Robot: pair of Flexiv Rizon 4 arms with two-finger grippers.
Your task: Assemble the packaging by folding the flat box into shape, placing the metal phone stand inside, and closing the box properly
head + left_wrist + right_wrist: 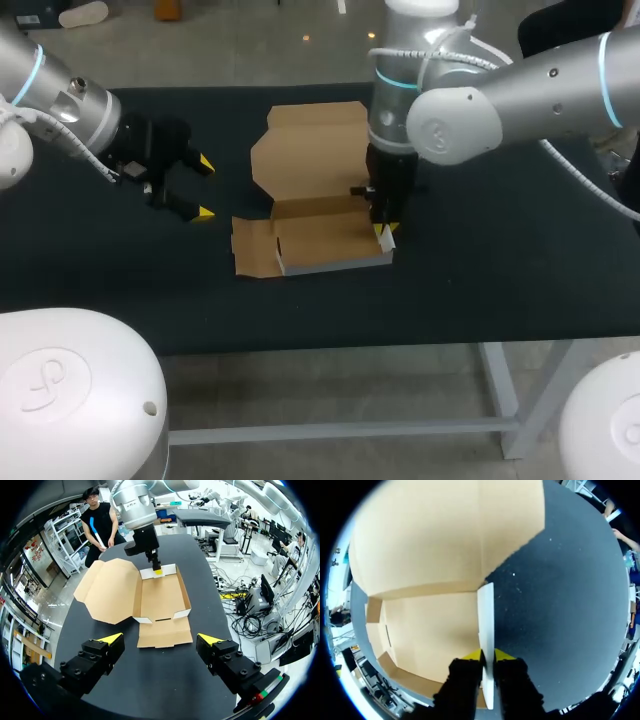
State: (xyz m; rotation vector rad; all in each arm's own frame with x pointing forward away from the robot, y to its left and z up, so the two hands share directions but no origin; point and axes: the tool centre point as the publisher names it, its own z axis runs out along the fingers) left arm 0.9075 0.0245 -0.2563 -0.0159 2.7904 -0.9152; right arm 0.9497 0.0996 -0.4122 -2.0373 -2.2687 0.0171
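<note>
A brown cardboard box (318, 240) lies partly folded on the black table, its lid (312, 150) spread flat on the far side and a small flap (252, 248) flat at its left end. My right gripper (385, 232) points straight down at the box's right end. In the right wrist view this gripper (487, 655) is shut on the upright white-edged side wall (486, 612), one yellow tip on each face. My left gripper (204, 188) hangs open to the left of the box, apart from it. From the left wrist view, the open gripper (161, 639) faces the box (161, 597) and the right gripper (157, 570).
The black table top (500, 260) stretches bare to the right of the box and in front of it up to its front edge (300, 347). The left arm's body (60, 100) stands over the table's far left corner.
</note>
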